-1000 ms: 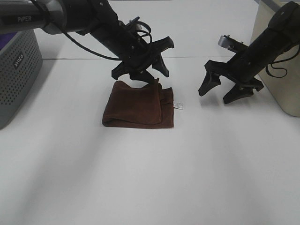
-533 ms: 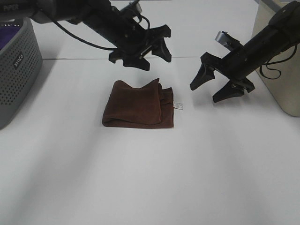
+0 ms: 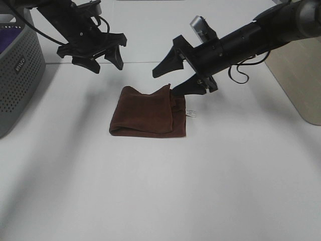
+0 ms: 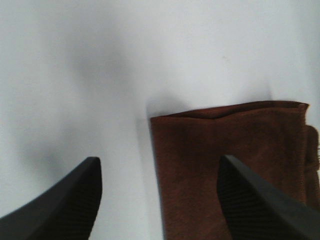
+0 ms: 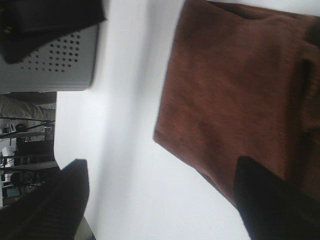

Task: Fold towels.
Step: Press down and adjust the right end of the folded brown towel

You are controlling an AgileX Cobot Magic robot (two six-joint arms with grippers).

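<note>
The brown towel (image 3: 148,113) lies folded into a rough rectangle near the middle of the white counter (image 3: 210,181), with its white tag (image 3: 190,113) poking out at 1 edge. It looks soft, light and limp, so it would probably sag and slide out of a shallow pinch. The stacked loose edges by the tag seem the best hold. The left hand (image 3: 106,65) hangs spread apart, well clear of the towel. The right hand (image 3: 166,83), also spread wide, is at its far corner, perhaps touching it. The counter is smooth and plain, and a grey perforated basket (image 3: 20,80) stands at 1 side.
</note>
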